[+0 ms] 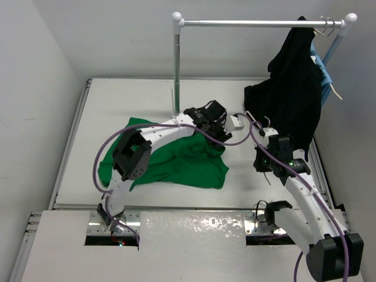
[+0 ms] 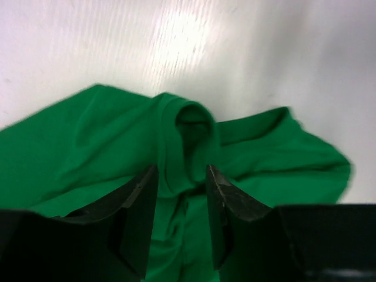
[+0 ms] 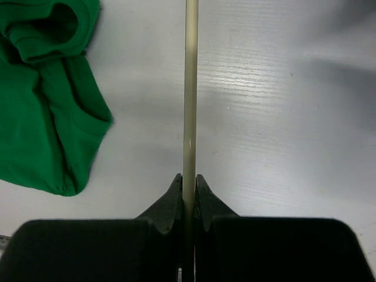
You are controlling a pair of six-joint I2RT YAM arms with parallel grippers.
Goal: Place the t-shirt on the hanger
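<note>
Right hand [image 3: 188, 176]: clenched on the hanger [image 3: 189, 88], thin cream bar pinched between both fingers. The bar runs straight ahead from the fingertips, over bare white surface [image 3: 282, 117]. Rest of the hanger's shape not made out.

Just left of that bar: the t-shirt [image 3: 41, 117], bright green, crumpled, lying on the surface. Its edge is close to the bar but apart from it. In the top view it spreads in a heap across the middle of the surface, under the left arm.

Left hand [image 2: 181, 170]: at the shirt's far right end, fingers narrowed on an upstanding fold of the collar. Cloth stands in the gap, not yet gripped.

Far right: black garment [image 1: 294, 100] draped from the metal rail [image 1: 252, 23], light-blue garment [image 1: 325, 82] behind it.
</note>
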